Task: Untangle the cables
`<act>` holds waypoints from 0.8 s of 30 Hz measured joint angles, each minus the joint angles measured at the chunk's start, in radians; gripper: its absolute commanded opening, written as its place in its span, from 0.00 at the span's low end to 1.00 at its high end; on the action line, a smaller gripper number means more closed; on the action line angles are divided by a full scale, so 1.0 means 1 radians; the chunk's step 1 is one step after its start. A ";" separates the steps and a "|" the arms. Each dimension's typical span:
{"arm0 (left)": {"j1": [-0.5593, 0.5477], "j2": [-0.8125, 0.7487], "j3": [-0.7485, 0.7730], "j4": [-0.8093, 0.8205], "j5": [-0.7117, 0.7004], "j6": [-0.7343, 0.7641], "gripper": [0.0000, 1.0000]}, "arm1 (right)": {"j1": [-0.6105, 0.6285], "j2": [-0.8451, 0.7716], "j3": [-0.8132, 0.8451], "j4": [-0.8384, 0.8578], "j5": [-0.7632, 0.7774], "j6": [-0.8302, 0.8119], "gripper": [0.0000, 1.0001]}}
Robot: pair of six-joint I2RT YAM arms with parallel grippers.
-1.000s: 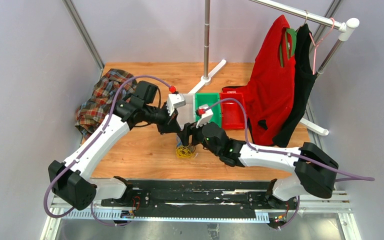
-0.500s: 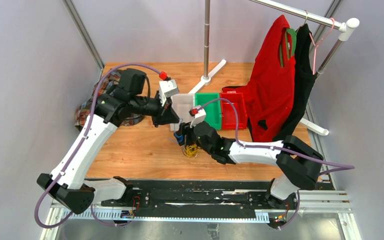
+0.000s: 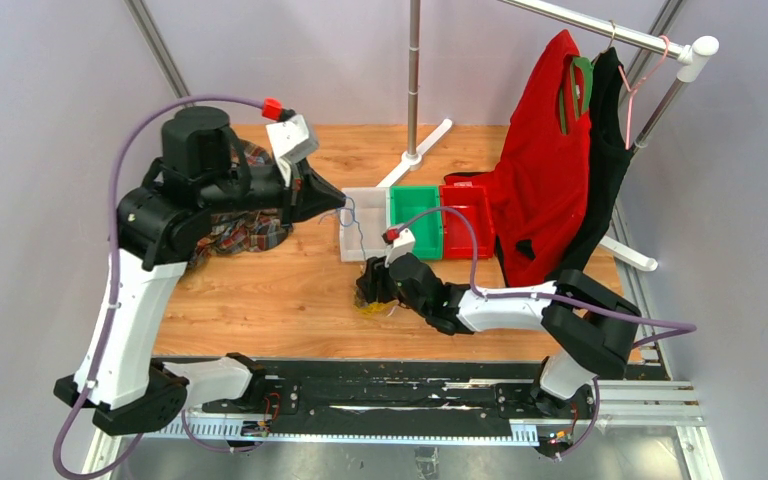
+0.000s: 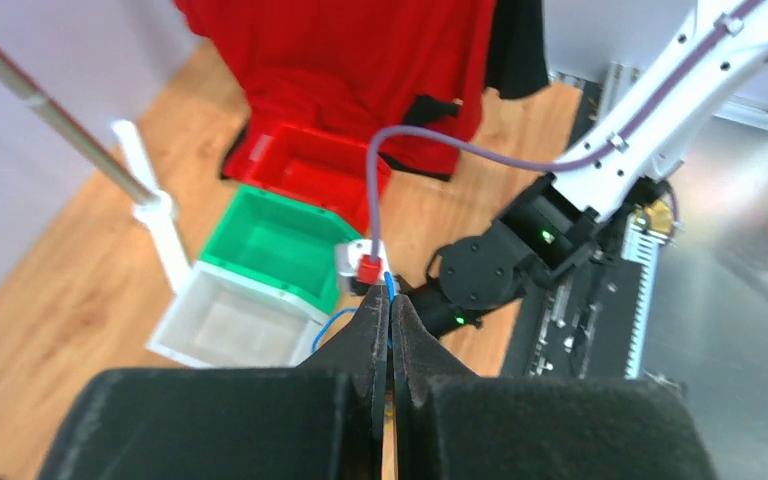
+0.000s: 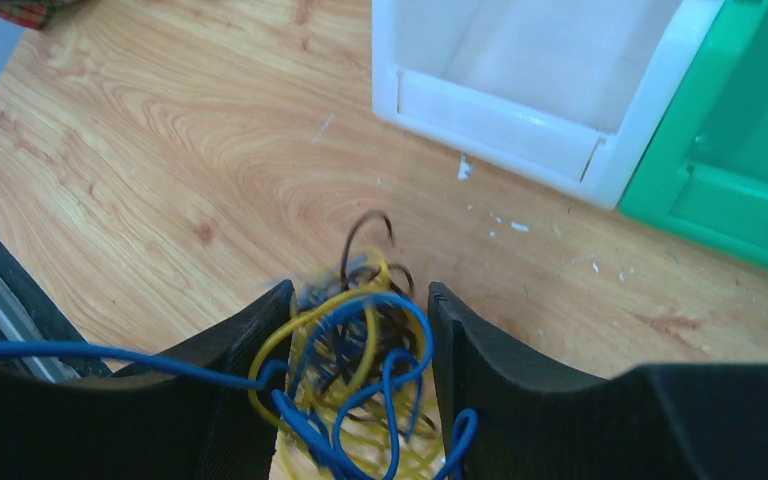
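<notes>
The cables are a small tangle of yellow, blue and black wire (image 3: 372, 305) on the wooden table, in front of the white bin. My right gripper (image 3: 368, 290) is low over the tangle. In the right wrist view its jaws (image 5: 356, 330) stand partly closed, with the tangle (image 5: 360, 370) pressed between them. My left gripper (image 3: 343, 203) is raised behind and left of the tangle, shut on one blue cable (image 3: 357, 235) that runs down to it. In the left wrist view the blue strand (image 4: 390, 286) pokes out of the closed gripper tips (image 4: 390, 305).
White bin (image 3: 344, 248), green bin (image 3: 417, 190) and red bin (image 3: 465, 188) stand in a row behind the tangle. A plaid shirt (image 3: 230, 228) lies at the left. A red garment (image 3: 545, 190) and a black one hang on a rack at the right. The rack's pole (image 3: 415, 80) stands behind.
My left arm has risen and swung back to the left, pulling the blue cable up, still slack. My right gripper has sunk toward the table with the tangle.
</notes>
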 measured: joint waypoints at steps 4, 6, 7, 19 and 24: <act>0.000 0.013 0.149 -0.016 -0.077 0.003 0.00 | 0.000 0.008 -0.039 0.004 -0.014 0.022 0.51; 0.000 0.027 0.240 -0.013 -0.116 0.006 0.00 | 0.000 0.014 -0.059 0.003 -0.016 0.030 0.51; 0.000 0.040 0.301 -0.014 -0.141 0.006 0.00 | 0.001 0.018 -0.068 0.003 -0.016 0.034 0.51; 0.000 0.068 0.519 0.121 -0.349 0.018 0.00 | 0.025 0.046 -0.105 0.002 -0.016 0.057 0.52; 0.000 0.040 0.464 0.184 -0.344 0.011 0.00 | 0.025 0.026 -0.105 -0.023 -0.014 0.059 0.65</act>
